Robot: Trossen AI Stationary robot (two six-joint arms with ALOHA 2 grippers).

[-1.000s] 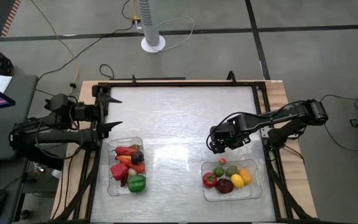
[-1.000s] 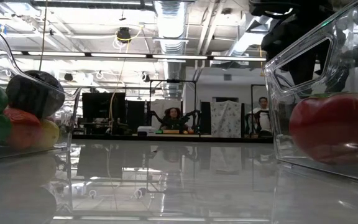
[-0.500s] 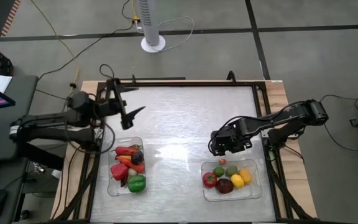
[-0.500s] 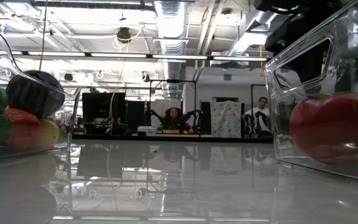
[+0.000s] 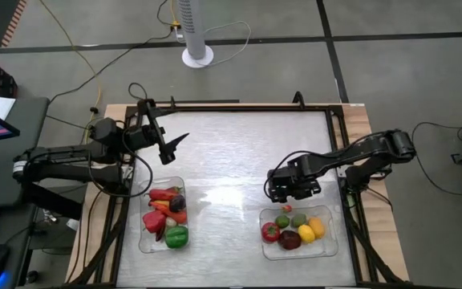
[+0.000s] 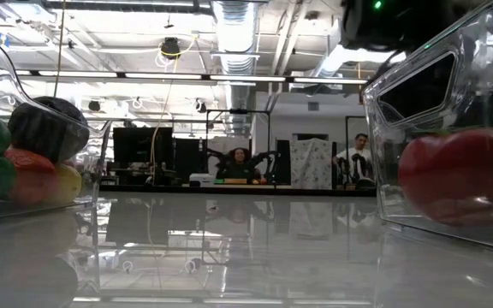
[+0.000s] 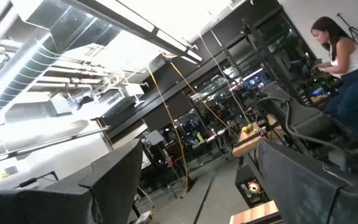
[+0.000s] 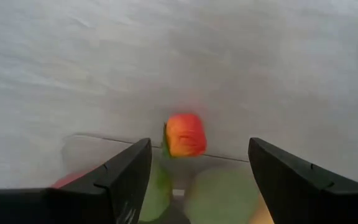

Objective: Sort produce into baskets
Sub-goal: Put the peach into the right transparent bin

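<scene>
At the far left of the high view the left arm reaches in from the bench's edge, its left pincer (image 5: 169, 142) lifted over the upper left part of the bench (image 5: 239, 152), fingers spread wide with nothing between them. The left wrist view looks out past those parted fingers into the room, where a person (image 7: 347, 68) sits at a desk in the upper right of that frame.

Just below that pincer, in the lower left of the bench, lies the left basket (image 5: 145, 241), a clear tray holding red peppers (image 5: 160, 195), a dark purple piece (image 5: 178, 201) and a green pepper (image 5: 176, 236) nearest the lower edge. In the low view this same load presses against the tray wall at the left edge of the frame.

Across bare bench to the right, the right pincer (image 5: 282, 191) hangs just above the upper left corner of the right basket (image 5: 327, 247), fingers moderately apart and holding nothing. The right wrist view shows a small red-orange fruit (image 8: 184, 134) lying between the fingers' line of sight, at the tray's rim. The right basket holds a tomato (image 5: 271, 232), green limes (image 5: 298, 219), a dark-red piece (image 5: 290, 239) and yellow lemons (image 5: 306, 234).
</scene>
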